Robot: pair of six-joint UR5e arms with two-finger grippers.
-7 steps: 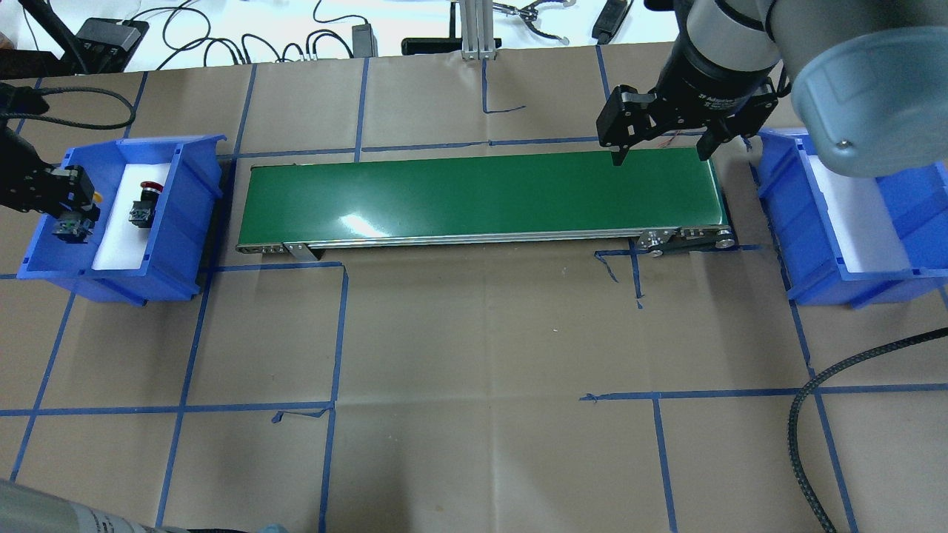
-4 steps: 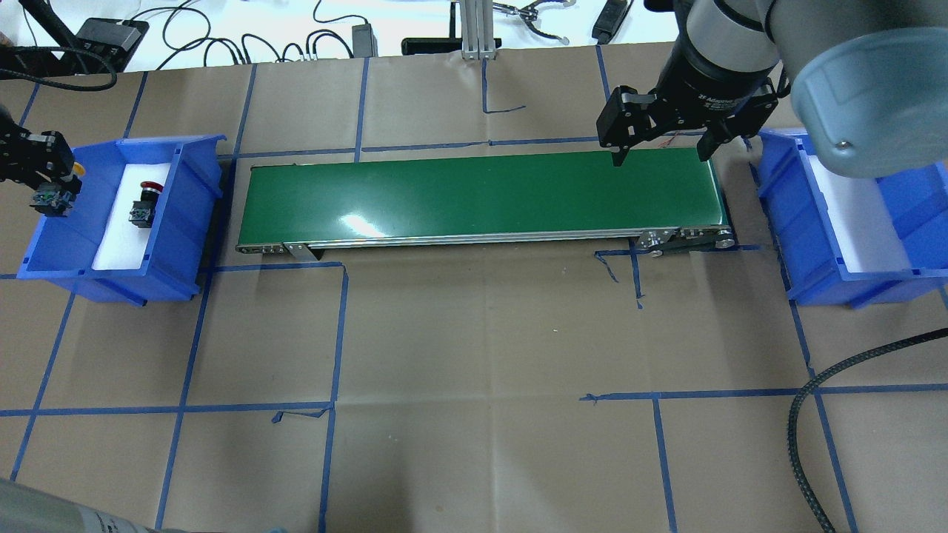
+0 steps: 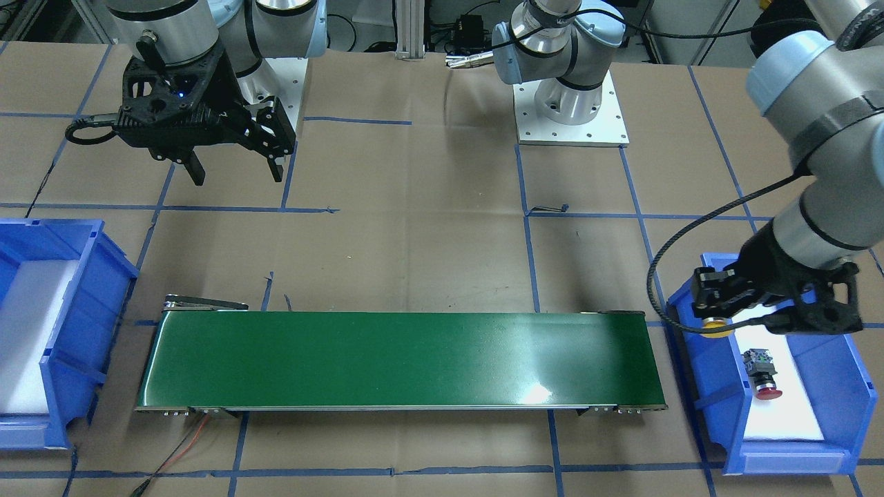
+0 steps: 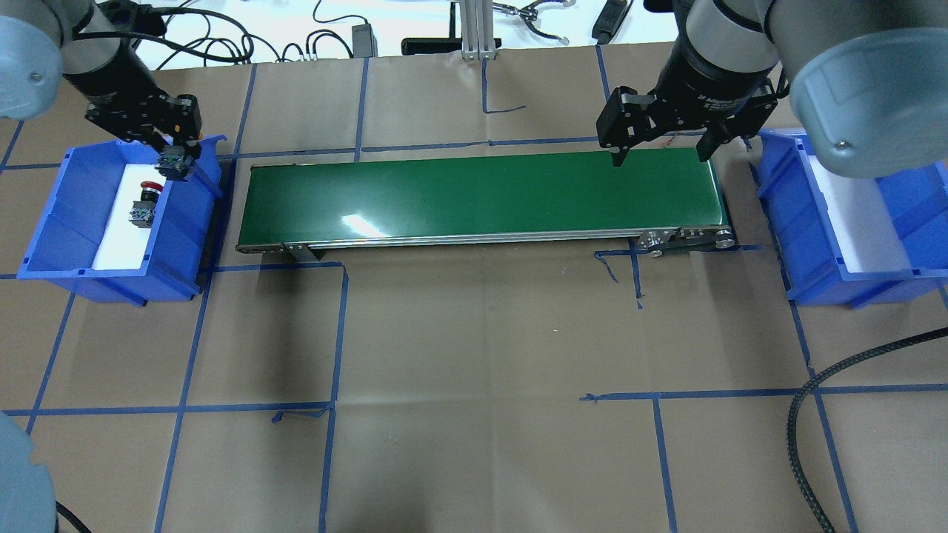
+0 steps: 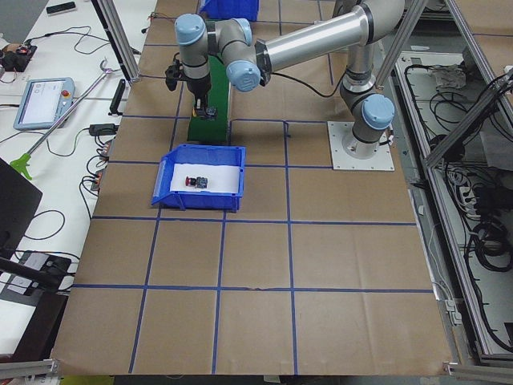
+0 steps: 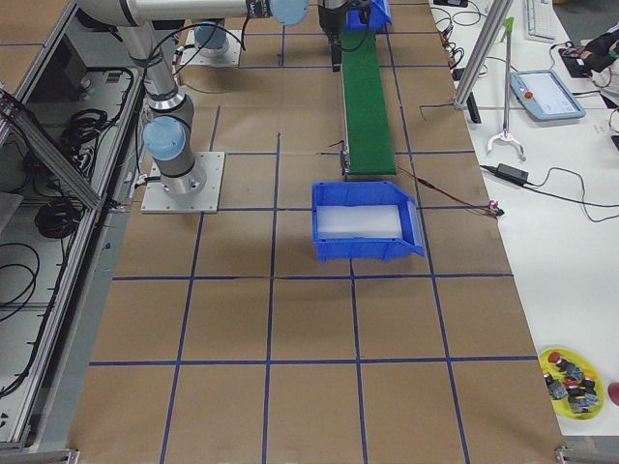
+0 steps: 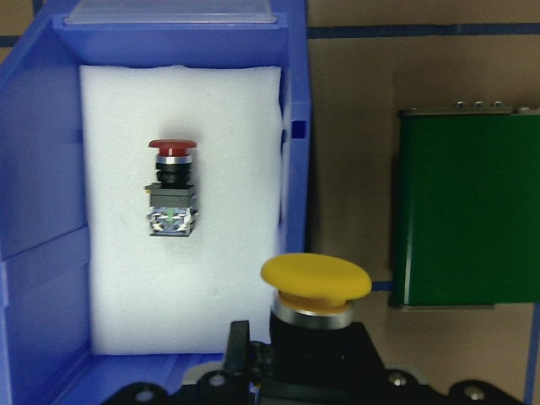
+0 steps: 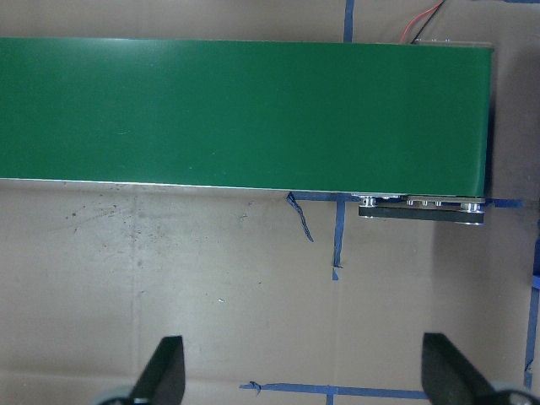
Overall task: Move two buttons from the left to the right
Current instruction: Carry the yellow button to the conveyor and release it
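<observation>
My left gripper (image 4: pixel 175 152) is shut on the yellow-capped button (image 7: pixel 315 280) and holds it above the right wall of the left blue bin (image 4: pixel 44 222), close to the conveyor's left end. The yellow cap also shows in the front-facing view (image 3: pixel 718 326). The red-capped button (image 4: pixel 143 203) lies on its side on the white foam inside that bin; it also shows in the left wrist view (image 7: pixel 171 190) and the front-facing view (image 3: pixel 762 373). My right gripper (image 4: pixel 659 154) is open and empty above the conveyor's right end.
The green conveyor belt (image 4: pixel 481 192) runs between the two bins. The right blue bin (image 4: pixel 785 215) with white foam holds no buttons. Blue tape lines cross the brown paper table. A black braided cable (image 4: pixel 807 414) lies at the front right.
My left gripper has carried the yellow button from the bin's left side up and across to above the bin's right wall. The right arm and the red button have not moved.
</observation>
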